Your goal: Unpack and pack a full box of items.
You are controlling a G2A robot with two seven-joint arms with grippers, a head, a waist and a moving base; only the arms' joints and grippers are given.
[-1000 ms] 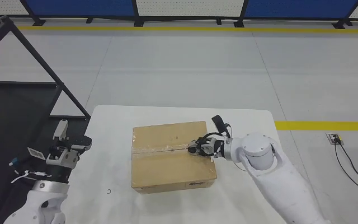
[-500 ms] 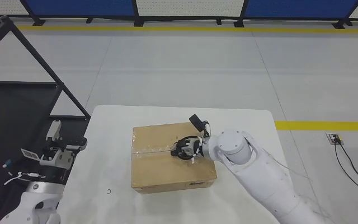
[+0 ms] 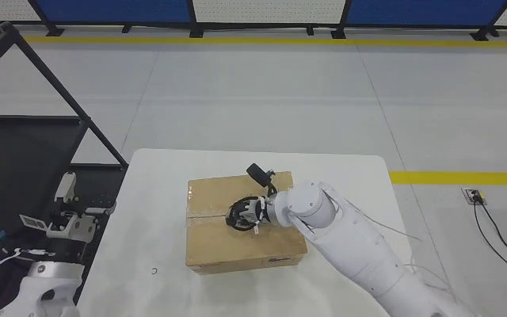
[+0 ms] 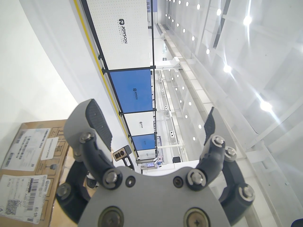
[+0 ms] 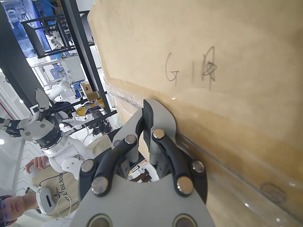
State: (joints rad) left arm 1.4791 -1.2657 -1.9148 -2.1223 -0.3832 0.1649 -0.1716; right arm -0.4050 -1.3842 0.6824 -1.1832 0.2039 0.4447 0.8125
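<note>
My right jaws are shut, the pads point(image 5: 147, 119) pressed together with nothing between them that I can make out. Their tip sits at the strip of clear tape point(image 5: 225, 157) along the centre seam of the cardboard box point(image 3: 214, 246), and looks to be touching it. They lie low over the middle of the box top, pointing left along the seam. Behind them the right arm point(image 3: 348, 238) comes in from the near right corner of the counter point(image 3: 158, 238), its forearm slanting across the box's right half and the wrist bent flat toward the lid. The box sits closed at the centre of the counter, both flaps down and the tape across them. My left jaws are spread wide and hold nothing, the fingers point(image 4: 97, 121) aimed up toward the ceiling. The left arm point(image 3: 73, 226) stands just off the counter's left edge, well apart from the box.
</note>
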